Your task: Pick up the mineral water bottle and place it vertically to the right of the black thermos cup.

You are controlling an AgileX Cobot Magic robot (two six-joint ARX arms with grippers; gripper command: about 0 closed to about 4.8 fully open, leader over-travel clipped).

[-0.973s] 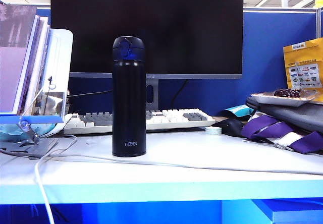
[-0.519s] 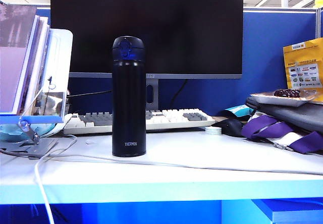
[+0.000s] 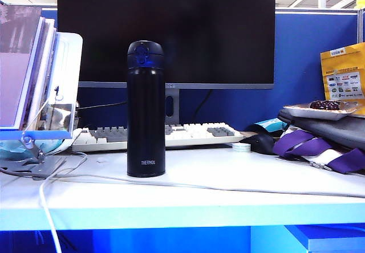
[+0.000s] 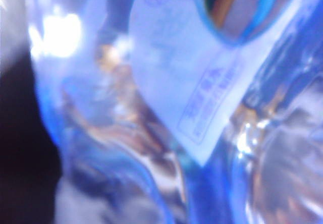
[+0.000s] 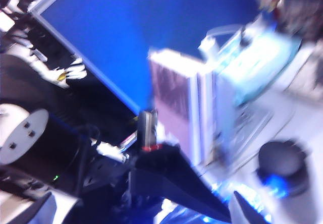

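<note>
Black flask, exterior view: the black thermos cup (image 3: 146,109) stands upright on the white desk (image 3: 228,190), lid on top, white lettering near its base.
Behind the thermos: dark monitor (image 3: 171,31) and a white-and-grey keyboard (image 3: 188,134).
Left of the thermos: upright books (image 3: 28,70) in a stand; a white cable (image 3: 114,179) runs across the desk in front.
Right of the thermos: purple straps (image 3: 308,145) and a yellow packet (image 3: 343,76), well apart from it.
Arms, exterior view: neither gripper appears; a sliver, likely of the bottle, shows at the top edge.
Left wrist view: the mineral water bottle (image 4: 151,133) fills the picture very close up, clear ribbed plastic with a white label (image 4: 192,82), blurred. Bottle's place relative to the thermos: cannot tell.
Left gripper: most likely clasps the bottle.
Right wrist view only: blurred; thermos lid (image 5: 283,166) seen from above, books (image 5: 186,108) beside it, blue partition (image 5: 151,32) beyond.
Right gripper: one pale fingertip (image 5: 245,209) at the frame edge near the thermos; jaws spread wide, nothing between them.
</note>
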